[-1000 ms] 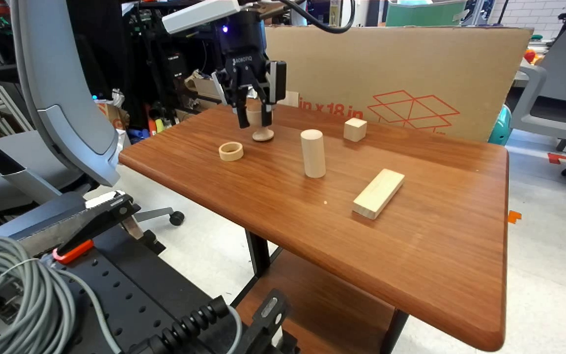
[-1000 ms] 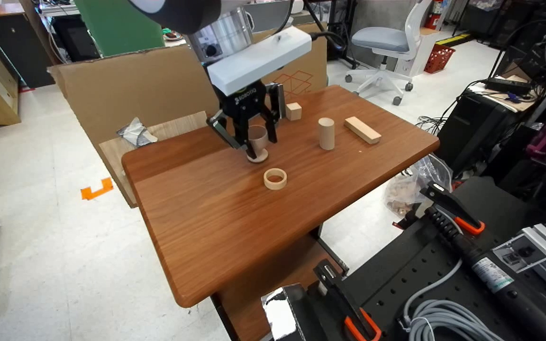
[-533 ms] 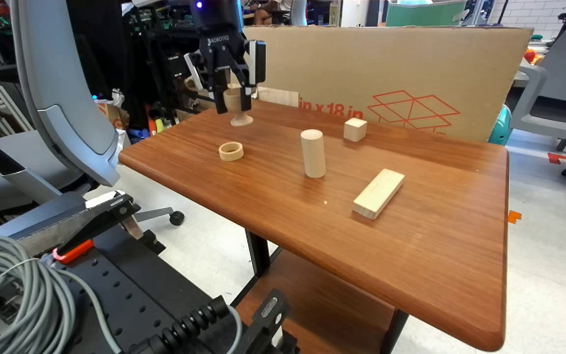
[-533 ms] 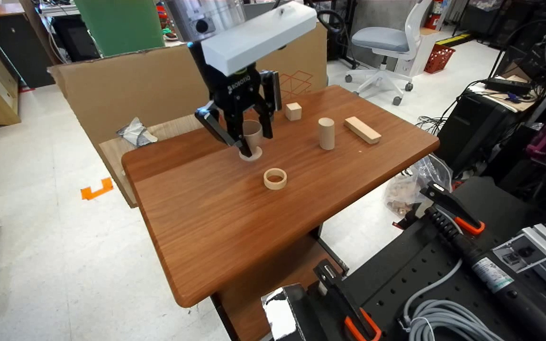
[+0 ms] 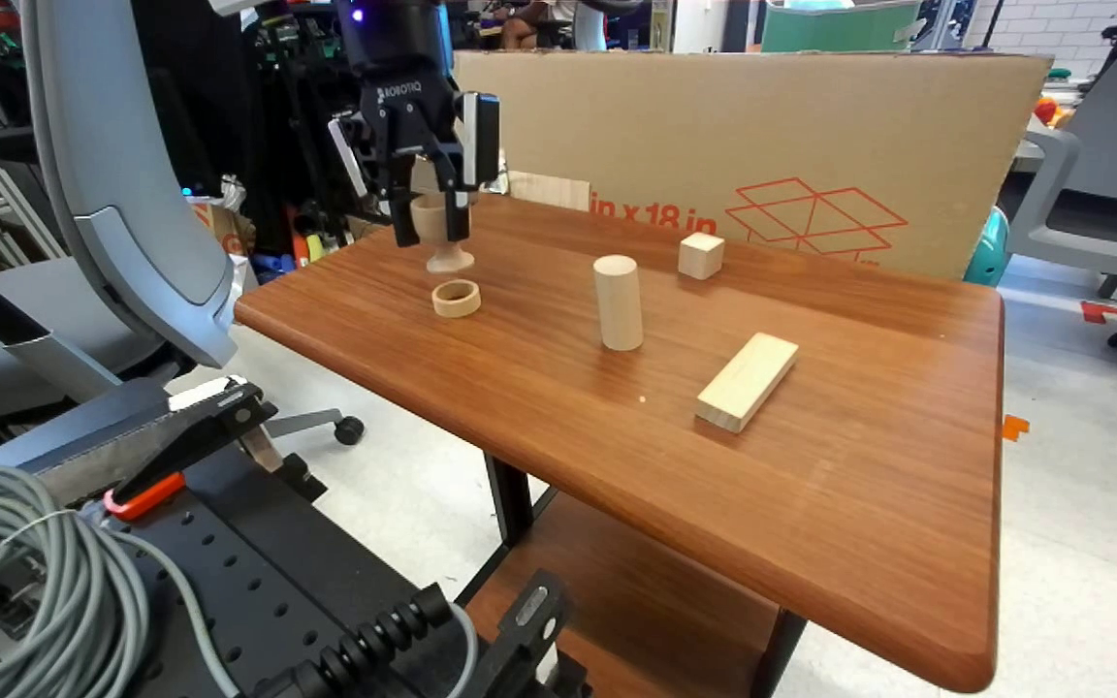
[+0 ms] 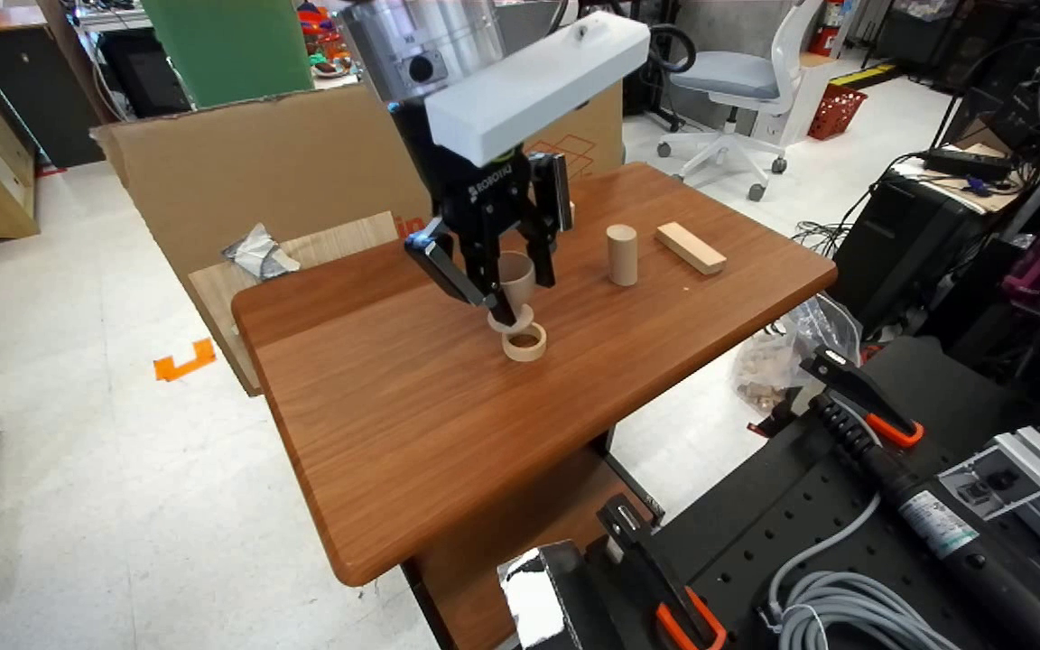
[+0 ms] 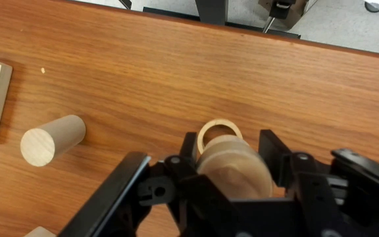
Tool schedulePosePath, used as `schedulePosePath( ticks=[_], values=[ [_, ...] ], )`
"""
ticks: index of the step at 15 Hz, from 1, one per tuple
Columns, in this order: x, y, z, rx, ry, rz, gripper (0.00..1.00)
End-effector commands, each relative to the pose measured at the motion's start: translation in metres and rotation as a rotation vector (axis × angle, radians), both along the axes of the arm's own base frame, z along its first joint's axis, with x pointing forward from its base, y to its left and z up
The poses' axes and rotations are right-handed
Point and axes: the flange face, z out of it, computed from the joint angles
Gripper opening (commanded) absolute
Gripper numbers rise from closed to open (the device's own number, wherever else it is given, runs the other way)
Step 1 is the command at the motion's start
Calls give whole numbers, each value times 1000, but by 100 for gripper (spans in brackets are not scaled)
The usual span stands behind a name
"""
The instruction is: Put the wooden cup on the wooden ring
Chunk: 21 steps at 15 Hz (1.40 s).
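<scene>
The wooden cup is a light-brown goblet with a stem and round foot. It shows in both exterior views (image 5: 430, 221) (image 6: 517, 273) and in the wrist view (image 7: 234, 177). My gripper (image 5: 432, 231) is shut on the cup's bowl, with one finger on each side. The cup is upright and seems held just above the table. The wooden ring (image 5: 457, 309) lies flat on the table, close below the cup's foot. In an exterior view the foot overlaps the ring's (image 6: 524, 354) far edge. In the wrist view the cup hides the near part of the ring (image 7: 220, 121).
A pale wooden cylinder (image 5: 619, 305) stands upright to one side of the ring. A flat rectangular block (image 5: 748, 383) and a small cube (image 5: 701, 256) lie further along the table. A large cardboard sheet (image 5: 791, 145) stands behind the table (image 5: 869, 543).
My gripper has carried the cup toward the ring. The cup went up off the table, then came closer to the ring. The ring and the blocks have not moved.
</scene>
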Motion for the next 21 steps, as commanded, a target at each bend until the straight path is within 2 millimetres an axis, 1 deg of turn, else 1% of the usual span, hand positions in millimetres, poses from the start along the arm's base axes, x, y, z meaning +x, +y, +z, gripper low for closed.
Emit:
schedulePosePath(
  ticks=[1, 4, 11, 17, 21],
  values=[
    [-13, -6, 4, -25, 24, 8, 27],
    [-15, -7, 0, -35, 31, 17, 27],
    [-13, -13, -2, -40, 38, 20, 27],
    [-14, -10, -9, -50, 56, 35, 27],
    [-12, -9, -6, -47, 48, 43, 27]
  ],
)
